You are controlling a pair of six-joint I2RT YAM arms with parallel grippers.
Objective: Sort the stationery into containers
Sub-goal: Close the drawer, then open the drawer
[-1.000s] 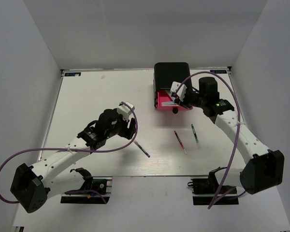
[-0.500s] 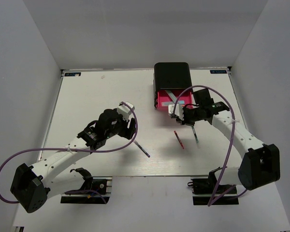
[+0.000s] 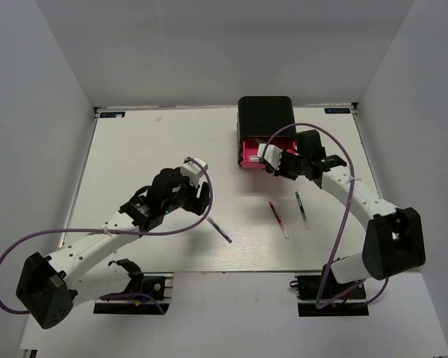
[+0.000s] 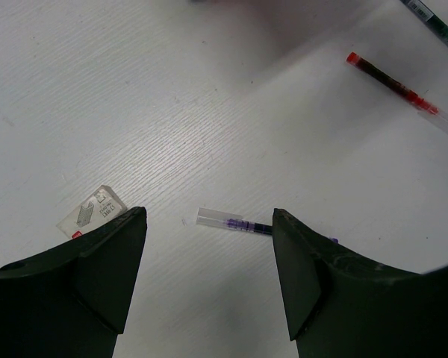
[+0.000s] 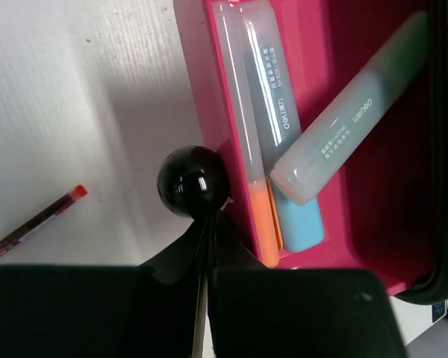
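The black cabinet [image 3: 265,118] stands at the back with its pink drawer [image 3: 248,155] pulled open. In the drawer lie an orange-capped white marker [image 5: 243,127], a light blue marker [image 5: 278,127] and a pale green marker [image 5: 355,104]. My right gripper [image 3: 273,165] [image 5: 211,224] is shut, its tips touching the drawer's black knob [image 5: 193,181]. My left gripper [image 3: 201,203] [image 4: 207,218] is open and empty, hovering over a dark blue pen [image 3: 221,230] [image 4: 243,223]. A tiny whitish block [image 4: 93,212] lies by the left finger. A red pen [image 3: 278,219] [image 4: 394,84] [image 5: 37,218] and a green pen [image 3: 301,205] [image 4: 433,20] lie on the table.
The white table [image 3: 149,149] is walled by grey panels on three sides. A purple cable [image 3: 336,142] loops above the right arm near the cabinet.
My right gripper dipped towards the loose pens, then swung back up to the drawer's front at the knob. The left arm and the pens have not moved.
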